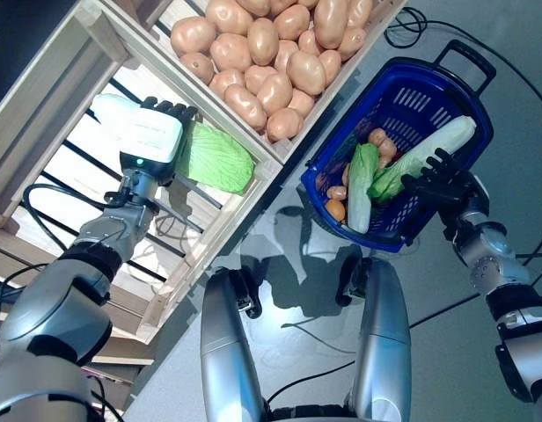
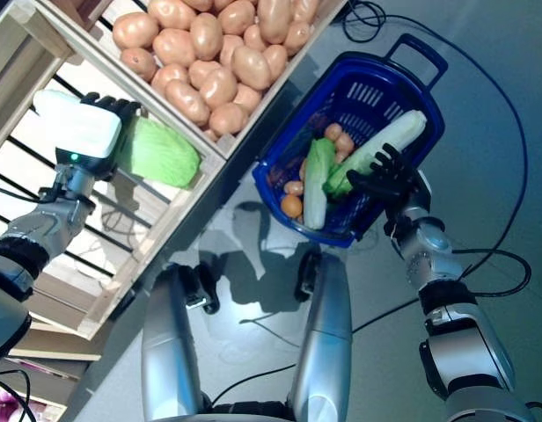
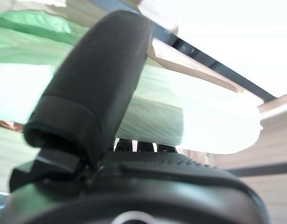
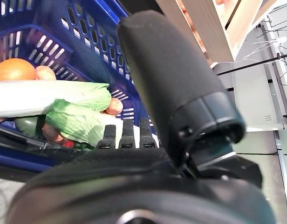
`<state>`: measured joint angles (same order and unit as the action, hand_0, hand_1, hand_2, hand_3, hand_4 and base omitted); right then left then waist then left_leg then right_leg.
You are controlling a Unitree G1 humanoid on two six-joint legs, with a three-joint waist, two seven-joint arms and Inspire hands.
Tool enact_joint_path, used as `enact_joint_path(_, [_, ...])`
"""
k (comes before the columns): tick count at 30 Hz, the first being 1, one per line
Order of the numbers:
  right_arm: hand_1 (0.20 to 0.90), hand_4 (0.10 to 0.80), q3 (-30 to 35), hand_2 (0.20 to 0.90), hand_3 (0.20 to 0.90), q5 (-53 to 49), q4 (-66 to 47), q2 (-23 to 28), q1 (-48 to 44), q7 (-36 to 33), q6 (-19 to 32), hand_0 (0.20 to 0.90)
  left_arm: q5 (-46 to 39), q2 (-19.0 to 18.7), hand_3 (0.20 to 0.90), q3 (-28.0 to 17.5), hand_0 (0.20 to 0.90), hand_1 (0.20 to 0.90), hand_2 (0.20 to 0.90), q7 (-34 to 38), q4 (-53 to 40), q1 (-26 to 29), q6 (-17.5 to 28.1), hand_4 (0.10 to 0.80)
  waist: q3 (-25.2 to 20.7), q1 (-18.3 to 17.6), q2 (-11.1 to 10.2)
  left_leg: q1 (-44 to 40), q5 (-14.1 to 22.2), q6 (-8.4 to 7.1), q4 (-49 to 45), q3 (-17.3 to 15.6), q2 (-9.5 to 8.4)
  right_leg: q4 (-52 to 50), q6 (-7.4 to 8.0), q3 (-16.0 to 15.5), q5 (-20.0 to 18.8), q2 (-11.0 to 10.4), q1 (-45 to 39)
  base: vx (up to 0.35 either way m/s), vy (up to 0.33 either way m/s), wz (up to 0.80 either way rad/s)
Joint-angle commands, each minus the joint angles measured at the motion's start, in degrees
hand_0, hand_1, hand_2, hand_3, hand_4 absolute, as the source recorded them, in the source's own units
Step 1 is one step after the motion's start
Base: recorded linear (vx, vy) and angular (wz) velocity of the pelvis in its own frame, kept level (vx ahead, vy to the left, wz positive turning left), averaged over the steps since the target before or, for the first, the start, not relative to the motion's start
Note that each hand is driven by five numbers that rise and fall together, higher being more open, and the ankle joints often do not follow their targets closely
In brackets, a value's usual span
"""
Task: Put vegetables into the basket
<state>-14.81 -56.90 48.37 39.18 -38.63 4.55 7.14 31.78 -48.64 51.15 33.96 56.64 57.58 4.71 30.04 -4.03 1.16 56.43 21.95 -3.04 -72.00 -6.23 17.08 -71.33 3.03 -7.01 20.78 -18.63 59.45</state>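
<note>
The blue plastic basket (image 1: 403, 104) stands on the floor to the right of the stand. In it lie two long pale-green cabbages (image 1: 429, 149), a small orange round vegetable (image 1: 335, 209) and some brownish ones (image 1: 383, 141). My right hand (image 1: 443, 180) is at the basket's near right rim with straight fingers, holding nothing; its wrist view shows the basket wall (image 4: 78, 32) and the cabbage leaves (image 4: 73, 119). My left hand (image 1: 152, 132) is on the stand's lower shelf, its fingers (image 1: 176, 111) straight against a long pale-green cabbage (image 1: 216, 160). The cabbage also shows past the thumb (image 3: 94, 88).
The wooden stand (image 1: 77, 53) fills the left and top, with a slatted crate edge (image 1: 280, 158) between the cabbage shelf and the basket. The basket's black handle (image 1: 465, 57) sticks out at its far side. Grey floor (image 1: 509, 158) lies to the right.
</note>
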Motion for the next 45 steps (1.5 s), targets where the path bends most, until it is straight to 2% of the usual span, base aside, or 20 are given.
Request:
enact_joint_path(1, [0.9, 0.8, 0.6, 0.9, 0.9, -3.2, -1.0, 4.6, -5.0, 3.3, 3.6, 0.9, -6.0, -4.0, 0.9, -0.3, 0.9, 0.9, 0.9, -5.6, 2.7, 6.6, -2.3, 0.8, -0.3, -0.6, -0.4, -2.2, 0.6, -2.68, 4.6, 0.5, 1.09, 4.9, 3.38, 1.6, -3.0, -3.1, -4.2, 0.0, 0.0, 0.0])
enact_joint_path(5, [0.9, 0.8, 0.6, 0.9, 0.9, -3.4, -1.0, 4.6, -5.7, 3.2, 3.5, 0.9, -8.7, -4.0, 0.9, -0.8, 0.9, 0.9, 0.9, -16.0, 3.7, 6.4, -5.8, 0.8, -0.3, -0.6, -0.2, -2.4, 0.2, -2.57, 5.2, 0.2, 1.17, 5.7, 3.5, 1.5, -3.4, -3.2, -4.6, 0.0, 0.0, 0.0])
enact_joint_path(13, [0.9, 0.8, 0.7, 0.9, 0.9, -3.3, -0.4, 5.0, -6.5, 3.6, 2.6, 0.9, -13.5, -4.2, 0.9, -2.6, 0.9, 0.9, 0.9, -22.5, 6.5, 5.7, -10.9, 0.8, -0.3, -0.4, -0.2, -3.0, -0.4, -2.43, 6.1, 0.2, 1.36, 6.6, 3.43, 1.5, -3.8, -3.5, -5.1, 0.002, 0.001, -0.01])
enact_joint_path(14, [0.9, 0.8, 0.8, 0.9, 0.9, -3.2, -0.4, 5.0, -6.3, 3.7, 2.8, 0.9, -14.6, -4.2, 0.688, -2.9, 0.688, 0.688, 0.688, -23.0, 6.8, 5.7, -11.5, 0.659, -0.3, -0.4, -0.2, -2.8, -0.4, -2.44, 6.2, 0.2, 1.35, 6.6, 3.45, 1.4, -3.9, -3.5, -4.9, -0.003, 0.002, -0.04])
enact_joint_path(15, [0.9, 0.8, 0.8, 0.9, 0.9, -3.3, -0.4, 5.0, -6.4, 3.7, 2.7, 0.9, -14.8, -4.2, 0.578, -2.9, 0.578, 0.578, 0.578, -23.2, 6.9, 5.7, -11.6, 0.585, -0.3, -0.4, -0.2, -2.8, -0.5, -2.43, 6.2, 0.2, 1.36, 6.6, 3.45, 1.4, -3.9, -3.6, -4.9, -0.012, 0.001, -0.04])
enact_joint_path(16, [0.9, 0.8, 0.8, 0.9, 0.9, -3.6, -0.6, 5.2, -6.4, 3.6, 2.8, 0.9, -15.7, -4.3, 0.3, -3.3, 0.3, 0.3, 0.3, -23.9, 7.3, 6.1, -11.7, 0.4, -0.3, -0.4, -0.2, -2.8, -0.5, -2.37, 6.4, 0.0, 1.43, 6.9, 3.44, 1.3, -3.9, -3.6, -4.9, 0.0, 0.0, 0.0])
enact_joint_path(24, [0.9, 0.8, 0.9, 0.9, 0.9, -5.7, -0.8, 5.9, -7.1, 3.9, 3.2, 0.9, -15.5, -4.9, 0.3, -3.4, 0.3, 0.3, 0.3, -20.9, 8.2, 7.3, -11.0, 0.4, -0.3, -0.3, -0.3, -3.6, -0.9, -2.22, 7.6, -0.3, 1.57, 7.7, 3.31, 1.0, -4.0, -3.6, -5.6, 0.0, 0.0, 0.0])
enact_joint_path(32, [0.9, 0.8, 0.5, 0.9, 0.9, -6.1, -0.7, 5.0, -7.2, 4.1, 4.3, 0.9, -15.2, -4.8, 0.3, -4.2, 0.3, 0.3, 0.3, -18.7, 8.2, 6.2, -8.9, 0.4, -0.3, 0.0, -0.4, -7.7, -1.8, -2.55, 11.0, -0.8, 1.63, 10.1, 3.13, 0.5, -4.1, -3.3, -9.6, 0.0, 0.0, 0.0])
enact_joint_path(36, [0.9, 0.8, 0.4, 0.9, 0.9, -5.9, -1.1, 4.6, -6.7, 4.3, 5.1, 0.9, -16.2, -5.1, 0.3, -5.0, 0.3, 0.3, 0.3, -17.4, 7.8, 5.2, -6.6, 0.4, -0.8, 0.2, -0.4, -11.6, -3.0, -2.75, 14.6, -1.3, 1.53, 12.5, 2.88, 0.1, -4.4, -3.2, -13.3, 0.015, 0.0, 0.01])
enact_joint_path(39, [0.9, 0.8, 0.5, 0.9, 0.9, -6.1, -1.9, 4.2, -5.6, 4.6, 5.2, 0.9, -15.5, -5.5, 0.3, -5.9, 0.3, 0.3, 0.3, -17.3, 7.5, 3.5, -3.3, 0.4, -3.0, 0.5, -0.4, -15.2, -4.2, -2.93, 18.2, -1.7, 1.31, 15.0, 2.61, -0.2, -4.7, -3.2, -16.8, 0.089, -0.007, 0.02])
enact_joint_path(42, [0.9, 0.8, 0.6, 0.9, 0.9, -6.2, -3.5, 3.8, -3.9, 4.9, 4.9, 0.9, -17.6, -5.5, 0.3, -7.0, 0.3, 0.3, 0.3, -16.5, 6.0, 1.0, -1.2, 0.4, -5.3, 0.6, -0.4, -18.9, -5.5, -2.98, 21.8, -2.4, 0.95, 17.7, 2.3, -1.1, -5.0, -3.2, -20.4, 0.082, -0.024, 0.08])
enact_joint_path(45, [0.9, 0.8, 1.2, 0.9, 0.9, -5.2, -6.0, 2.6, -1.6, 4.6, 5.0, 0.9, -18.8, -5.4, 0.3, -10.0, 0.3, 0.3, 0.3, -16.4, 3.6, -2.7, 1.5, 0.4, -7.4, 0.8, -0.3, -23.2, -6.8, -2.81, 25.7, -3.2, 0.58, 20.6, 1.94, -2.1, -5.3, -2.8, -24.7, 0.077, -0.02, 0.06])
